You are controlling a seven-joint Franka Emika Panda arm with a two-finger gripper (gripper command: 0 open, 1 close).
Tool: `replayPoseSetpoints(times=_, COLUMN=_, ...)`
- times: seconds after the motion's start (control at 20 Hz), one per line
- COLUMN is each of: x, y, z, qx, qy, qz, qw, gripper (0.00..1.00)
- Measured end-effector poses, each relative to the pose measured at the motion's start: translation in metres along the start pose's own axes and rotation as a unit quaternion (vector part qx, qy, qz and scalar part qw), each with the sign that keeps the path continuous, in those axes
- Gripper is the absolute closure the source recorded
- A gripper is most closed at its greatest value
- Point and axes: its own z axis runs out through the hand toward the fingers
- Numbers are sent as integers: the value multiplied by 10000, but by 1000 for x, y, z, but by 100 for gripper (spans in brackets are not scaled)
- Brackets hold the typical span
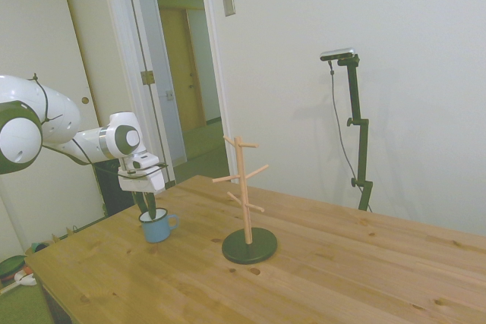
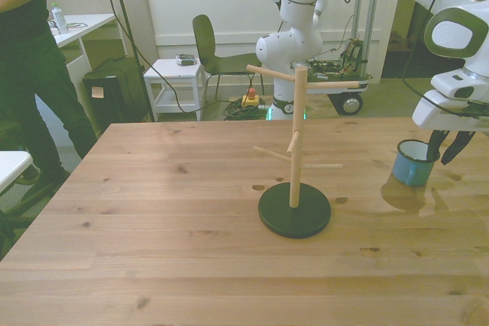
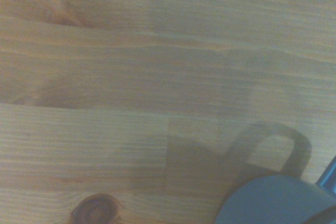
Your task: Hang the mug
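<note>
End effector: I see the end effector (image 2: 448,145) at the mug's rim, its dark fingers (image 2: 461,145) spread narrowly, one dipping inside the cup and one outside its wall; I can't confirm they press the wall.
Mug: the mug (image 2: 414,163) stands upright on the counter (image 2: 168,211), near the edge at the front view's right, handle toward the peg stand in the side view.
Peg stand: the wooden peg stand (image 2: 295,159) sits mid-counter, well apart from the mug, pegs bare.
Wrist view: blurred mug edge and its shadow on wood.
</note>
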Motion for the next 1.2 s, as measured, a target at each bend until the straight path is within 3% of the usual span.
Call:
replayPoseSetpoints(times=0.7, x=7, y=4, z=-5, qx=15, qy=31, qz=47, qw=10000, gripper=100)
replayPoseSetpoints(times=1.2, x=46, y=48, z=-5, qx=-61, qy=106, qz=-116, qw=9999, gripper=100)
